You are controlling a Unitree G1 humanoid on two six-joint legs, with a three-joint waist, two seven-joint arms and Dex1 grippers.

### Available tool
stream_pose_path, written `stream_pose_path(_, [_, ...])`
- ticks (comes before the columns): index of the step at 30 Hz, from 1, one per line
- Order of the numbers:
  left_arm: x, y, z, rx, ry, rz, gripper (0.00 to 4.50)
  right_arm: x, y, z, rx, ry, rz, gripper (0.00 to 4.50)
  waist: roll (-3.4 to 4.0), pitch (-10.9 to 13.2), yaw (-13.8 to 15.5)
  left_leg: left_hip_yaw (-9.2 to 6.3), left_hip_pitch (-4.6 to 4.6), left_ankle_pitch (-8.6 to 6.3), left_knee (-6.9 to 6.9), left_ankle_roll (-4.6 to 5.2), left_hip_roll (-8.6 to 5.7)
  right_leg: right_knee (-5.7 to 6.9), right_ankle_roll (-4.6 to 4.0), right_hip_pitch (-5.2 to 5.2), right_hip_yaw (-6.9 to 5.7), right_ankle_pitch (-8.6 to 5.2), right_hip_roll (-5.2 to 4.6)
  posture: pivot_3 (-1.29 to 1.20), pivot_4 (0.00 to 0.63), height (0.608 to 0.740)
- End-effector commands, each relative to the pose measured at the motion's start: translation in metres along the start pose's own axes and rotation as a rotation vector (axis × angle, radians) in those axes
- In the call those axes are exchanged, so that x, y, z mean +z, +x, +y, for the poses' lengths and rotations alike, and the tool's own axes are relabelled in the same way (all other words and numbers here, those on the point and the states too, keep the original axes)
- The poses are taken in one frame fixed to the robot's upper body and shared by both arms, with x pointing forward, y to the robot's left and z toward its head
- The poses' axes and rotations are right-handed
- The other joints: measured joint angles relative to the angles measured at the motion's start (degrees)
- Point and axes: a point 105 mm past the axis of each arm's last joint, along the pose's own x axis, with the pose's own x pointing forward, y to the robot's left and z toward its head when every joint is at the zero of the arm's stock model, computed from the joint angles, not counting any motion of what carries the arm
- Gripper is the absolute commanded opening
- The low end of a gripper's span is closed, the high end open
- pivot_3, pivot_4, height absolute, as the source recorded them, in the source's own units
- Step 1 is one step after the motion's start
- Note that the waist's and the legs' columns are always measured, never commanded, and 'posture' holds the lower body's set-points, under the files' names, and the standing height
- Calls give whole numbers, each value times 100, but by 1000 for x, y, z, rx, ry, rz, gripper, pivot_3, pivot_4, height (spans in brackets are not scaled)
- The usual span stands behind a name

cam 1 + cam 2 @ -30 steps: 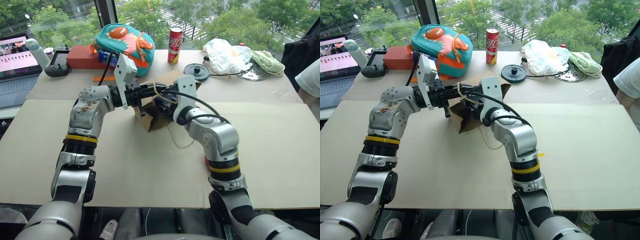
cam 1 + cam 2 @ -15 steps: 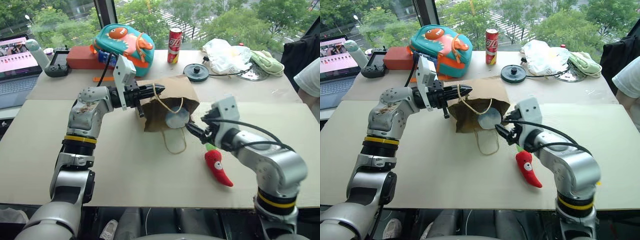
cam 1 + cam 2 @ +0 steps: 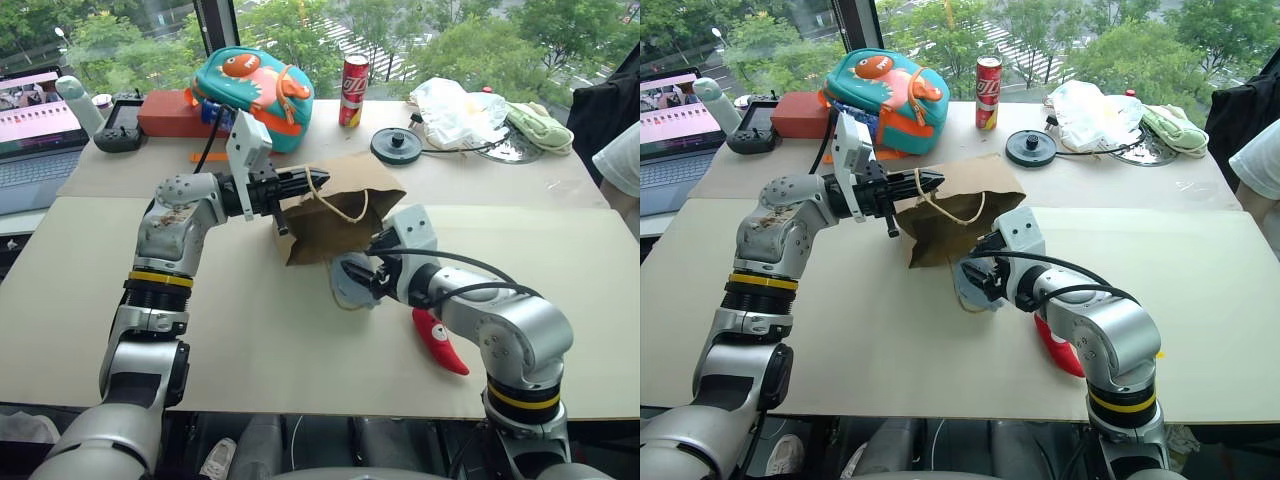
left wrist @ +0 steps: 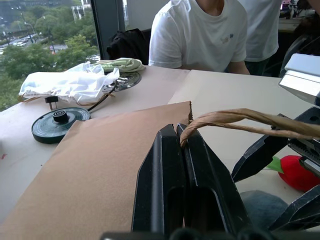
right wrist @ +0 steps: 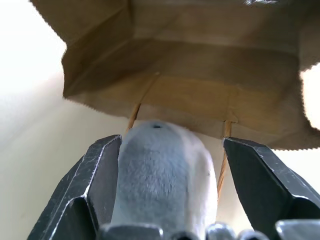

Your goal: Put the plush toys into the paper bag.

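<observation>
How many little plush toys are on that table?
2: a fuzzy grey-blue round plush between the right gripper's fingers at the brown paper bag's mouth; a red chili plush beside that arm.

You're looking at a matt brown kraft paper bag (image 3: 340, 205) with a twisted paper-cord handle (image 4: 240, 120), its top edge serrated. The grey-blue plush toy (image 5: 165, 180) is short, fuzzy pile; the red chili (image 3: 440, 345) is smooth soft cloth. The bench (image 3: 250, 340) is matt, pale board, and the far can (image 3: 351, 90) is glossy metal.
</observation>
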Motion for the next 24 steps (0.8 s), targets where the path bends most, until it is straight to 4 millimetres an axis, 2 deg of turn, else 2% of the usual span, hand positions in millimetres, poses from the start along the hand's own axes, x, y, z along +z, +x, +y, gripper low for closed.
stream_pose_path(1, [11, 0, 0, -3, 35, -24, 0, -2, 1, 5, 6, -38, 8, 3614, 0, 0, -11, 0, 0, 0, 0, 0, 0, 0, 0, 0, 0, 0, 1, 0, 150, 739])
stream_pose_path(5, [11, 0, 1, -1, 36, -26, 0, -18, 4, 9, 16, -27, 72, 3614, 0, 0, -13, -2, 2, 0, 0, 0, 2, 2, 0, -1, -2, 0, 3, 0, 150, 739])
stream_pose_path(8, [11, -1, 1, -1, 36, -25, 0, -23, 7, 10, 14, -10, 84, 3614, 0, 0, -13, -1, 2, 0, 1, 0, 2, 2, 0, 0, -1, 0, 2, 0, 150, 739])
stream_pose_path(13, [11, -1, 2, 2, 36, -24, 0, -18, 8, 13, 21, 15, 50, 2328, 0, 0, -13, -2, 3, 0, 4, 0, 2, 3, 0, 2, -1, 0, 3, 0, 150, 739])
stream_pose_path(14, [11, -1, 2, 2, 36, -23, 0, -15, 7, 13, 23, 19, 32, 1788, 0, 0, -13, -2, 3, 0, 4, 0, 2, 4, 0, 2, -2, 0, 3, 0, 150, 739])
stream_pose_path(19, [11, 0, 2, 2, 36, -21, 0, 3, 1, 14, 50, 96, -63, 359, 0, 0, -13, -2, 3, 0, 4, 0, 2, 5, 0, 1, -2, 0, 3, 0, 150, 739])
stream_pose_path(24, [11, 0, 2, -1, 34, -22, 0, 30, -12, 2, 45, 217, -206, 359, 0, 0, -12, -2, 3, 0, 4, 0, 2, 8, 0, 0, -2, 0, 2, 0, 150, 739])
